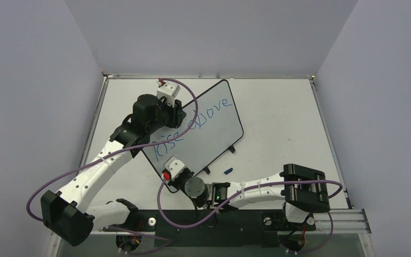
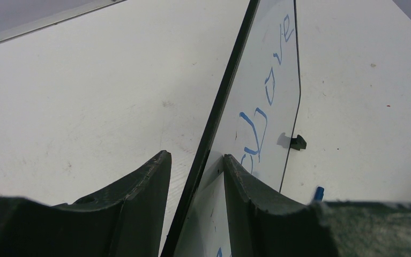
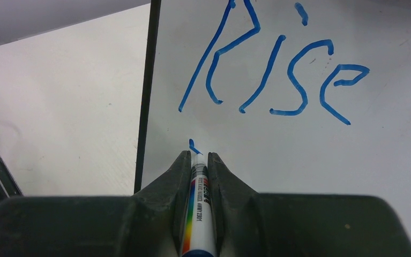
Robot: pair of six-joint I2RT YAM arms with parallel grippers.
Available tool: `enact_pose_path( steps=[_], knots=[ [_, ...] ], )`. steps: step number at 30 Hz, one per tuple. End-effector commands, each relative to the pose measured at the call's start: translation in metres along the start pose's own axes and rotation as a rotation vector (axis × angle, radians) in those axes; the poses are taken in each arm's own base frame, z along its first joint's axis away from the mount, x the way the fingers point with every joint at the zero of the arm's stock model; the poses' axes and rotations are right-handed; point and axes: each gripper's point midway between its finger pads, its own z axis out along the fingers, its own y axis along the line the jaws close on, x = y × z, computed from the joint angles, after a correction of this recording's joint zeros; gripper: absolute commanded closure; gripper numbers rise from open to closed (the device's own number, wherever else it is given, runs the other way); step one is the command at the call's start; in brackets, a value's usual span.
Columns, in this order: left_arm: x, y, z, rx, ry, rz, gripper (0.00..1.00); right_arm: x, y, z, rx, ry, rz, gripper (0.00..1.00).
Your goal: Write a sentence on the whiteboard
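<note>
Right gripper point(image 3: 199, 158) clamped tight on a white-barrelled marker with a rainbow band point(image 3: 198, 206), tip at the board just under a short blue tick. Left gripper point(image 2: 196, 155) about a third open, straddling the top edge of the large glossy white whiteboard with thin black frame point(image 1: 216, 134). One finger point(image 2: 246, 187) lies flat on the writing face and the frame sits deep between the jaws, so it reads as a steadying grip (a sliver of gap shows at the other fingertip). Whiteboard is propped on its long edge mid-way across the white table point(image 1: 291, 123), turned at an angle to the arms.

Blue handwritten sentence point(image 3: 264, 72): top line reads "Rise above". Tick below the R looks like the start of a second line, so roughly halfway, my guess.

Doing this step well:
- Light, even tip pressure so the board doesn't rock back, with the left grip firm while strokes run.
- Start line two at the left margin, leave space under "Rise", match letter size and slant.
- Lift cleanly between letters to avoid trailing marks.

Around: small black foot point(image 2: 298, 142) at the board's lower edge, and a small blue piece point(image 1: 228, 171) on the table just beside it (maybe a cap, too small to tell). Purple cable point(image 1: 194, 100) from the left wrist loops across the upper face in the top view and could snag or hide letters. Right wrist sits close to the lower frame, so there's little room for low strokes.
</note>
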Motion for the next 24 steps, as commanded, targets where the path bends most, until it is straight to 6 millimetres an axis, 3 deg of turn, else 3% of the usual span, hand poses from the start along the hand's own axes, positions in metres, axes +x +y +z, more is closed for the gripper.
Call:
enact_pose_path(
  steps=[1, 10, 24],
  knots=[
    [-0.059, 0.001, -0.009, -0.02, -0.2, 0.009, 1.0, -0.006, -0.012, 0.003, 0.055, 0.002, 0.015, 1.0],
    [-0.058, 0.001, -0.008, -0.018, -0.197, 0.008, 1.0, -0.027, -0.019, -0.011, 0.044, -0.05, 0.069, 1.0],
    [-0.057, 0.001, -0.006, -0.016, -0.191, 0.007, 1.0, -0.006, -0.024, -0.009, 0.068, -0.024, 0.076, 1.0]
  ],
)
